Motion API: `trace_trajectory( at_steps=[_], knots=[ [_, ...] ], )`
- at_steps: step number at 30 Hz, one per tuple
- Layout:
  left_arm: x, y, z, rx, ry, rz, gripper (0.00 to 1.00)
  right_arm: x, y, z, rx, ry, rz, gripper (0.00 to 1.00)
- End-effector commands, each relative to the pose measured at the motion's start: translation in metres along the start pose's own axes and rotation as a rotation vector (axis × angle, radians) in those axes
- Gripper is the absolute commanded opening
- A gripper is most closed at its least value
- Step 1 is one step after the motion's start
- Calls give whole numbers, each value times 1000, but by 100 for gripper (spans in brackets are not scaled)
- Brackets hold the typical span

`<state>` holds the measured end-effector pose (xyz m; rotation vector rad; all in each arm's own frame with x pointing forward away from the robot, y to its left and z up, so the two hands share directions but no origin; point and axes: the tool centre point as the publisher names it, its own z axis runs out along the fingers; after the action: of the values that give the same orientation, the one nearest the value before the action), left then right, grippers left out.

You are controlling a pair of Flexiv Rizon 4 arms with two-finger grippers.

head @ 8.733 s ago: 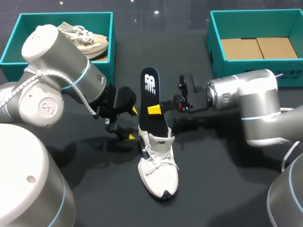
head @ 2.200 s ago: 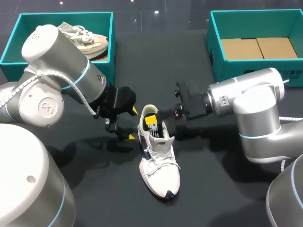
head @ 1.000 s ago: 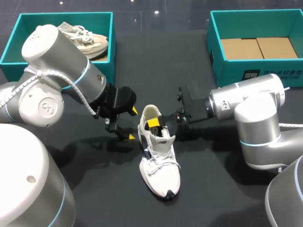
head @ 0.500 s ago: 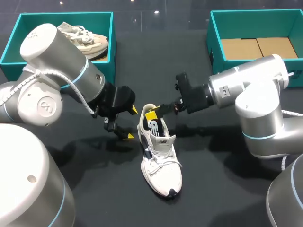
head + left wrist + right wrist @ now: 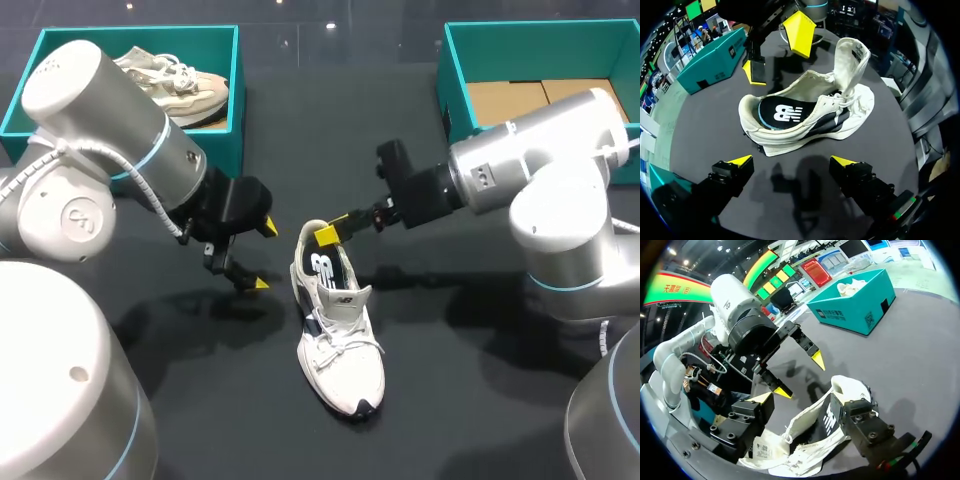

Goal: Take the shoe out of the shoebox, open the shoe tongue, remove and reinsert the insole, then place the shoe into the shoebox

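Released at the right gripper (image 5: 331,228): yellow tips parted, poised just over the heel collar of the shoe (image 5: 340,345), touching nothing as far as can be told. Released too at the left gripper (image 5: 791,162): spread wide, squared up side-on to the shoe's flank, apart from it.

Out to the shoe now: resting on its sole mid-tabletop, toe towards the near edge, heel towards the far edge. Showing the dark insole (image 5: 782,112) seated flat inside, with the tongue (image 5: 852,55) folded well up and out of the way.

Looks light and soft-walled. Likely to cave in the upper under a hard squeeze, and likely to snag a fingertip in the laces. Calls for the stiffer parts: pinch across the heel counter, or clamp the midsole flanks from both sides, firm but not crushing. Best not to use the floppy tongue as a handle.

Further out, to the far right corner for the teal shoebox (image 5: 455,115), only cardboard on its floor. Over at the far left corner, a second box (image 5: 140,38) with a beige shoe (image 5: 190,85) inside.
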<state>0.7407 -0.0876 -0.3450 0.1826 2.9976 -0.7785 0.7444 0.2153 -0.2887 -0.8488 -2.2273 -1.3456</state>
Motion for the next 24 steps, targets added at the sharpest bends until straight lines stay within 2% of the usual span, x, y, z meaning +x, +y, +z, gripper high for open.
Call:
trace_trajectory(
  at_steps=[1, 11, 19, 24],
  knots=[
    [1, 4, -10, 12, 18, 11, 100, 2, 1, -12, 12, -28, 6, 72],
    [-4, 24, -38, -17, 56, 66, 100, -13, 11, -43, 61, -139, 65, 64],
    [-7, 39, -60, -70, 78, 100, 100, -24, 20, -58, 224, -199, 168, 67],
    [-10, 47, -71, -88, 92, 109, 100, -25, 27, -65, 329, -252, 228, 64]
  ],
)
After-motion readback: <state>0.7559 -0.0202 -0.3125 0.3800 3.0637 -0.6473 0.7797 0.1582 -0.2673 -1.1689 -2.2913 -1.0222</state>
